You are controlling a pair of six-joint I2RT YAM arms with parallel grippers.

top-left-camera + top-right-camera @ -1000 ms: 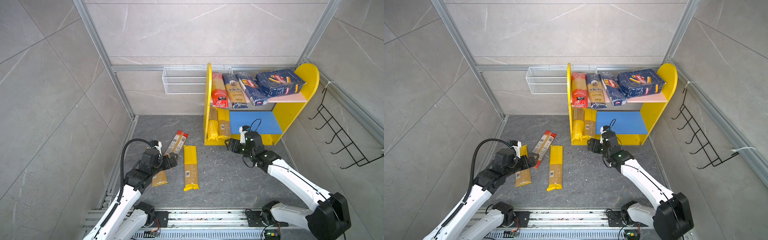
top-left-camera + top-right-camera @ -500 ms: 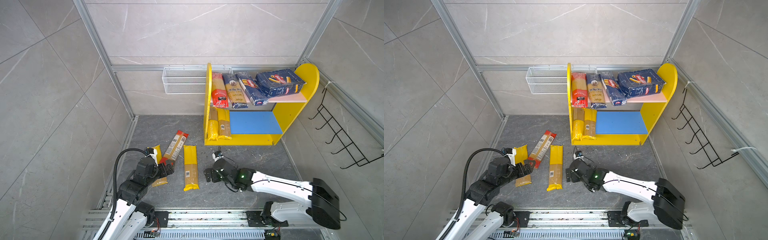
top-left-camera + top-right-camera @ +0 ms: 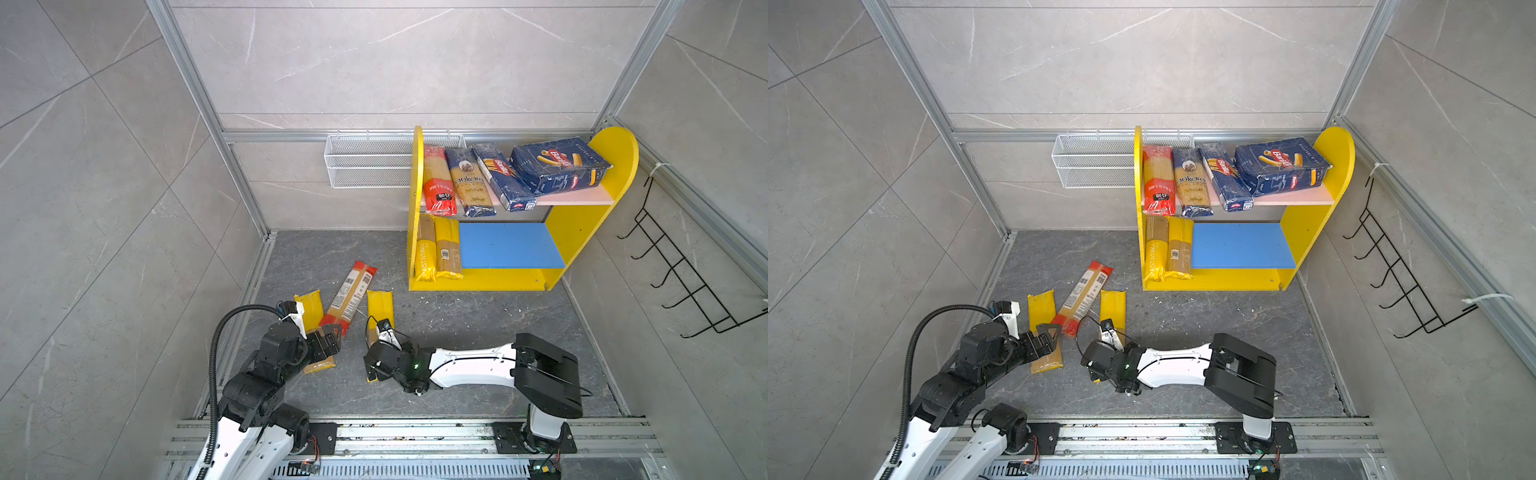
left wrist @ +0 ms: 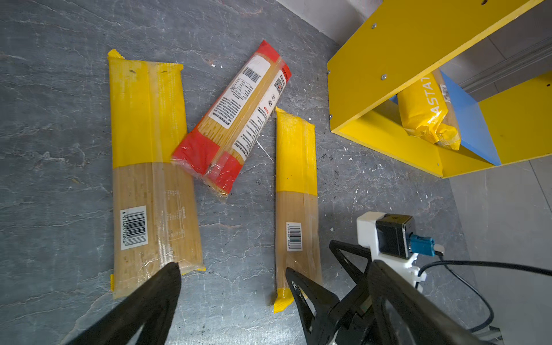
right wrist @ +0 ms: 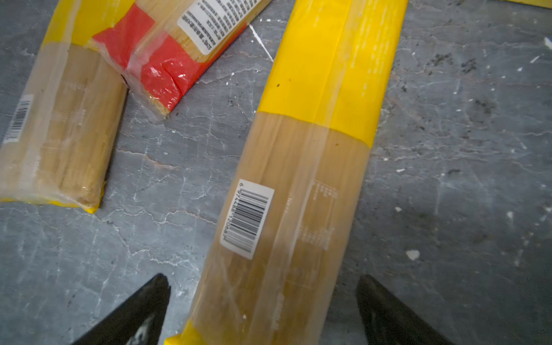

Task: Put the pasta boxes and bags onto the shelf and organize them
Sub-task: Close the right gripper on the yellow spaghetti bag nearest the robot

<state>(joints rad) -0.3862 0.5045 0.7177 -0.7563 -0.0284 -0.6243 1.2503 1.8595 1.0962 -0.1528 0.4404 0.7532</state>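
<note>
Your right pincer (image 5: 263, 279), released wide, is poised over the near end of the yellow bag (image 5: 298, 167) lying flat on the floor (image 5: 448, 149) short of the shelf (image 3: 590, 232), its long axis running straight out between the jaws.

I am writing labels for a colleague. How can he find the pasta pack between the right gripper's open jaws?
On the floor before the yellow shelf lie three packs. It is the yellow pack nearest the shelf, with the right gripper astride its near end. The other yellow pack lies farthest away, and the slanted pack between them has red ends.
</note>
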